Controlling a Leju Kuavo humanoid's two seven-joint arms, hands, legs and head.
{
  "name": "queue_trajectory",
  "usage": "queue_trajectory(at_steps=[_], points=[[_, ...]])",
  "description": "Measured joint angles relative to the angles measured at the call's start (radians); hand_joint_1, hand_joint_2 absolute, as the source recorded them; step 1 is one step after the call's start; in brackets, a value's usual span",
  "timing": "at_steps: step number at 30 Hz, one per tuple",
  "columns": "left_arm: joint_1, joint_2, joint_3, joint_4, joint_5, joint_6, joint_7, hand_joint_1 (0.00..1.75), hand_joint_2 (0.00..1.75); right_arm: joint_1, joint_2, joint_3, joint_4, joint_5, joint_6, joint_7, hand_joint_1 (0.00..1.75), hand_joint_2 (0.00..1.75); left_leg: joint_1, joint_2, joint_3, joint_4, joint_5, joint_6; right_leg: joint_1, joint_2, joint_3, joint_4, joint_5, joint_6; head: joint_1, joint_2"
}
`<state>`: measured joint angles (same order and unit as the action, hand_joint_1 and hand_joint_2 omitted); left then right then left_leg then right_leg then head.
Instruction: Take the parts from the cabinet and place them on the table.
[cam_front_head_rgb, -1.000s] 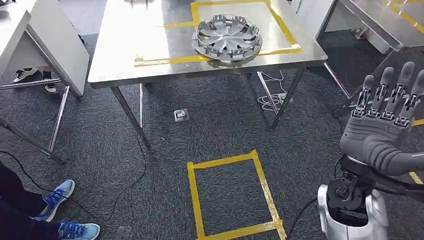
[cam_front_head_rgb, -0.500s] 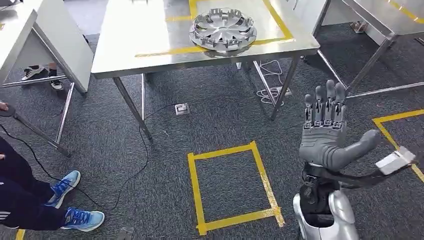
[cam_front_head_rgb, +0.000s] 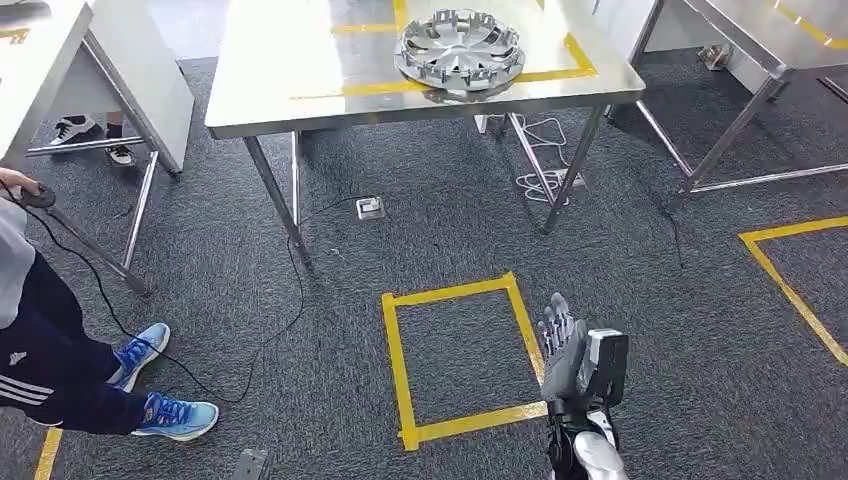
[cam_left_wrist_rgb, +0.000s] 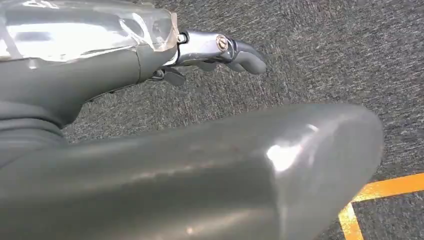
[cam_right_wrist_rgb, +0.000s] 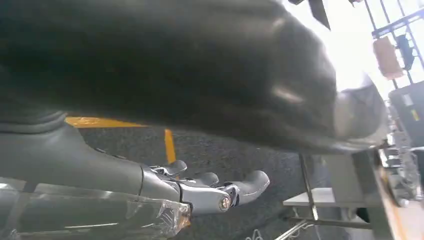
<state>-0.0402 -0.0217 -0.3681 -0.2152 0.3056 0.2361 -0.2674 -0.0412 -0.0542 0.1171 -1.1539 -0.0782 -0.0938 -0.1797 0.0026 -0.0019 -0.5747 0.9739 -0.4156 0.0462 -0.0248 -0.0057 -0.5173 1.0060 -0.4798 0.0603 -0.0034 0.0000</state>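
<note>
A silver wheel cover (cam_front_head_rgb: 460, 47) lies on the steel table (cam_front_head_rgb: 300, 70) ahead, inside a yellow tape outline. My right hand (cam_front_head_rgb: 562, 355) hangs low over the carpet, well short of the table, fingers straight and holding nothing. The right wrist view shows those fingers (cam_right_wrist_rgb: 210, 192) stretched out over grey carpet. My left hand (cam_left_wrist_rgb: 215, 47) appears in the left wrist view with its fingers extended and nothing in them, above the carpet. The cabinet is out of sight.
A yellow tape square (cam_front_head_rgb: 460, 355) marks the carpet just ahead of me. A person in blue shoes (cam_front_head_rgb: 170, 415) stands at the left, holding a cable. Other steel tables stand at the left (cam_front_head_rgb: 60, 60) and right (cam_front_head_rgb: 760, 40). A floor socket (cam_front_head_rgb: 370, 208) lies under the table.
My right hand has dropped from a raised pose at the right to hang low by my body. The view has shifted, and the person at the left shows more.
</note>
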Motion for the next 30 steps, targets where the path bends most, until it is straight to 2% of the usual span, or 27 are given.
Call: queue_trajectory(at_steps=[1,2,3,4,5,6,7,8,9,10,11,12,13,14,15,16,17,18,19,25,30], points=[[0.000,0.000,0.000,0.000,0.000,-0.001,0.000,0.00,0.00,-0.005,-0.001,0.002,0.011,0.000,0.000,0.000,0.00,0.00,-0.006,0.001,-0.009,0.006,0.002,-0.005,0.006,0.001,0.032,-0.043,-0.015,-0.016,0.000,0.000],[-0.001,0.000,0.000,0.000,0.000,-0.001,0.000,0.00,0.00,-0.005,-0.001,0.003,0.022,0.000,0.000,-0.002,0.00,0.00,-0.005,0.001,-0.008,0.006,0.006,-0.012,0.009,0.002,0.019,-0.030,-0.002,-0.023,-0.003,0.000],[-0.001,0.000,0.000,0.000,0.000,-0.002,0.000,0.00,0.00,-0.007,0.000,0.004,0.032,0.000,0.000,-0.002,0.00,0.00,-0.004,0.001,-0.011,0.011,0.009,-0.016,0.010,0.003,0.016,-0.036,-0.006,-0.027,0.001,0.000],[-0.001,0.000,0.000,0.000,0.000,-0.002,0.000,0.00,1.75,-0.008,-0.001,0.005,0.041,0.000,0.000,-0.002,0.00,0.00,-0.002,0.001,-0.013,0.008,0.014,-0.024,0.011,0.004,0.012,-0.032,-0.005,-0.031,-0.002,0.000],[0.000,0.000,0.000,0.000,0.000,-0.002,0.001,0.00,1.75,-0.008,-0.001,0.006,0.048,0.006,-0.003,0.005,0.00,0.00,-0.004,0.001,-0.015,0.009,0.017,-0.031,0.006,0.003,0.009,-0.038,0.003,-0.043,0.000,0.000],[0.000,0.002,0.000,0.000,0.002,-0.005,0.004,0.00,1.75,-0.012,-0.001,0.009,0.057,0.028,-0.009,0.027,0.00,0.00,0.002,0.000,-0.023,0.022,0.000,-0.036,-0.002,0.003,0.008,-0.041,0.009,-0.051,0.000,0.000],[0.000,0.003,0.000,0.000,0.003,-0.008,0.011,0.00,1.75,-0.018,-0.001,0.015,0.074,0.051,-0.015,0.060,0.00,0.00,0.004,0.001,-0.036,0.058,-0.041,-0.043,-0.001,0.003,0.002,-0.040,0.015,-0.062,-0.003,0.000],[-0.001,0.003,0.000,0.000,0.003,-0.010,0.023,0.00,1.75,-0.029,-0.001,0.023,0.116,0.081,-0.017,0.098,0.00,1.75,0.007,0.001,-0.061,0.129,-0.093,-0.049,0.001,0.003,-0.004,-0.040,0.019,-0.067,-0.003,0.000],[-0.004,0.004,0.000,0.000,0.003,-0.016,0.041,0.00,1.75,-0.046,-0.001,0.035,0.204,0.117,-0.017,0.129,0.00,1.75,0.009,0.001,-0.097,0.226,-0.144,-0.054,0.003,0.003,-0.012,-0.039,0.024,-0.070,-0.003,0.000],[-0.006,0.003,-0.001,0.000,0.005,-0.018,0.063,0.00,1.75,-0.056,-0.001,0.044,0.282,0.136,-0.009,0.152,0.00,1.75,0.009,0.001,-0.119,0.291,-0.171,-0.058,0.005,0.003,-0.017,-0.039,0.028,-0.070,-0.003,0.000],[-0.010,0.002,-0.002,0.000,0.009,-0.018,0.096,0.00,1.75,-0.063,-0.003,0.054,0.378,0.145,0.011,0.191,0.00,1.75,0.010,0.001,-0.126,0.326,-0.176,-0.060,0.007,0.002,-0.022,-0.039,0.032,-0.070,-0.003,0.000],[-0.013,0.002,-0.003,0.000,0.011,-0.017,0.127,0.00,1.75,-0.065,-0.005,0.061,0.456,0.147,0.029,0.246,0.00,1.75,0.010,0.001,-0.109,0.310,-0.160,-0.059,0.008,0.000,-0.025,-0.038,0.034,-0.067,-0.003,0.000],[-0.014,0.002,-0.003,-0.002,0.011,-0.016,0.149,0.00,1.75,-0.062,-0.007,0.066,0.528,0.150,0.049,0.309,0.00,1.75,0.010,0.001,-0.070,0.254,-0.129,-0.056,0.009,0.000,-0.027,-0.036,0.035,-0.065,-0.003,0.000],[-0.016,0.003,-0.005,-0.005,0.010,-0.015,0.166,0.00,1.75,-0.053,-0.010,0.074,0.598,0.159,0.073,0.382,0.00,1.75,0.010,0.000,-0.011,0.162,-0.088,-0.052,0.010,-0.002,-0.027,-0.035,0.036,-0.065,-0.003,0.000],[-0.019,0.006,-0.006,-0.009,0.009,-0.013,0.175,0.00,1.75,-0.041,-0.013,0.085,0.653,0.172,0.096,0.413,0.00,1.75,0.008,-0.002,0.050,0.065,-0.057,-0.042,0.011,-0.002,-0.027,-0.033,0.036,-0.064,-0.003,0.000],[-0.023,0.011,-0.007,-0.009,0.009,-0.011,0.176,0.00,1.75,-0.027,-0.015,0.096,0.697,0.182,0.118,0.417,0.00,1.75,0.006,-0.006,0.082,0.011,-0.080,-0.033,0.015,-0.003,-0.030,-0.030,0.037,-0.061,-0.002,0.000],[-0.023,0.010,-0.007,-0.010,0.010,-0.008,0.177,0.00,1.75,-0.022,-0.020,0.106,0.730,0.187,0.133,0.417,0.00,1.75,0.008,-0.003,0.078,-0.003,-0.070,-0.049,0.024,-0.003,-0.037,-0.024,0.038,-0.062,-0.001,0.000],[-0.023,0.010,-0.008,-0.010,0.011,-0.008,0.178,0.00,1.75,-0.018,-0.021,0.113,0.761,0.191,0.145,0.417,0.00,1.75,0.004,0.000,0.074,0.000,-0.072,-0.047,0.020,-0.001,-0.043,-0.024,0.042,-0.055,-0.002,0.000],[-0.022,0.011,-0.009,-0.010,0.013,-0.007,0.179,0.00,1.75,-0.013,-0.024,0.120,0.789,0.194,0.148,0.418,0.00,1.75,0.001,0.002,0.072,0.001,-0.072,-0.040,0.019,0.001,-0.045,-0.024,0.042,-0.055,-0.003,0.000],[-0.023,0.017,-0.012,-0.010,0.010,-0.011,0.180,0.00,1.75,-0.015,-0.033,0.181,0.878,0.266,0.169,0.473,0.00,1.75,-0.003,0.002,0.064,0.007,-0.068,-0.032,0.016,0.001,-0.050,-0.024,0.049,-0.045,-0.002,0.000],[-0.025,0.024,-0.035,-0.011,0.004,-0.055,0.187,0.00,1.75,-0.013,-0.036,0.200,0.903,0.243,0.209,0.468,0.00,1.75,-0.004,0.002,0.060,0.010,-0.065,-0.028,0.016,0.001,-0.053,-0.024,0.054,-0.044,-0.002,0.000]])
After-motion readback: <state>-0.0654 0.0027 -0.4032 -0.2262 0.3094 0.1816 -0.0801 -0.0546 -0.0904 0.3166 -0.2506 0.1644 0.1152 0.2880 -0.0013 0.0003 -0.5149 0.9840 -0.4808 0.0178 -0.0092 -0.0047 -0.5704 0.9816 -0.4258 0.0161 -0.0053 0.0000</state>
